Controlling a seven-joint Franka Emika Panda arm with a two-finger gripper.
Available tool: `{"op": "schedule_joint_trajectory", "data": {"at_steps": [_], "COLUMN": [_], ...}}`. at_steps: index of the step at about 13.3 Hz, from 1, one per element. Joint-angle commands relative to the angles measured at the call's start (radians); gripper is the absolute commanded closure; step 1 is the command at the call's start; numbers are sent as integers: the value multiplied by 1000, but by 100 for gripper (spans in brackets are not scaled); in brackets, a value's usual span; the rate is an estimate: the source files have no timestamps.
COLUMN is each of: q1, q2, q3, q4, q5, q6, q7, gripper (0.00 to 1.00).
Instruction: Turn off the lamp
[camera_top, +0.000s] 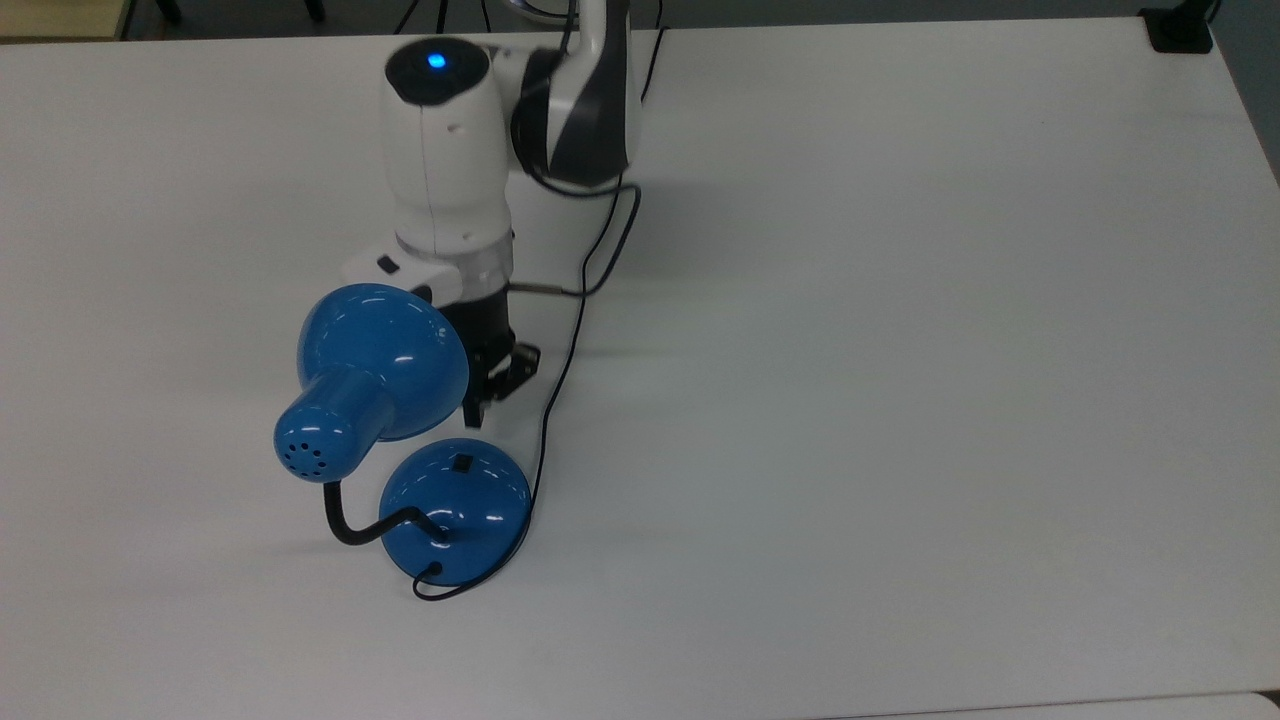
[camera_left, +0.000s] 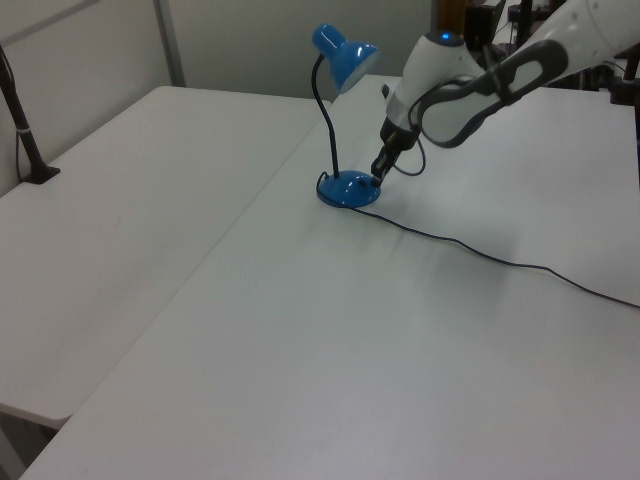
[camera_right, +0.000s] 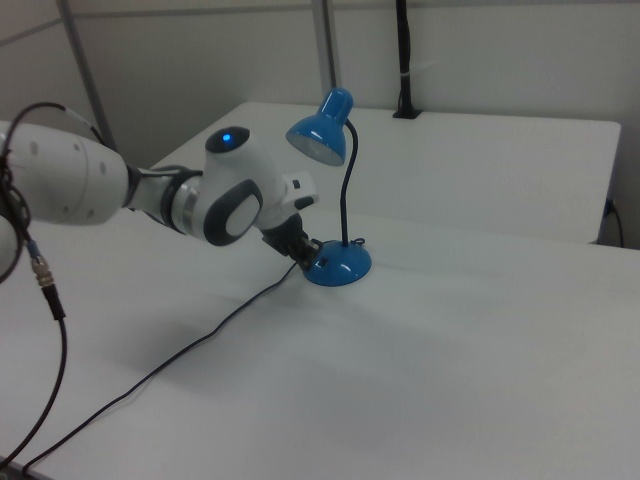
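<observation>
Now, top view: lamp (camera_top: 400, 430) unlit on the white table (camera_top: 900, 400), nearer the top view's left edge; gripper (camera_top: 472, 418) just off the base, by the switch (camera_top: 462, 464), claw clenched, grasping nothing. Left view: gripper (camera_left: 378, 176) at base's far rim. Right view: shade (camera_right: 318, 138) dark, cord (camera_right: 170, 365) trailing off.

no readable text, no labels, no numbers

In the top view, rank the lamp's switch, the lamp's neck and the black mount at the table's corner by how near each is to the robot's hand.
1. Switch: just below the hand, on the lamp's base.
2. Neck: lower left of the hand.
3. Black mount: far upper-right table corner.
</observation>
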Motion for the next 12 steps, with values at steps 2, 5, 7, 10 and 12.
{"op": "schedule_joint_trajectory", "data": {"at_steps": [2,5,7,10,12], "q1": [0,-12,-4,-15,-14], "q2": [-305,-431,-487,-545,-545], "q3": [-8,-10,-4,2,4], "q4": [-102,-98,-96,-70,-46], "q5": [6,-41,-128,-150,-207], "q6": [-372,-572,-677,-813,-857], "q7": [-13,43,97,52,53], "gripper": [98,84,52,0,0]}}
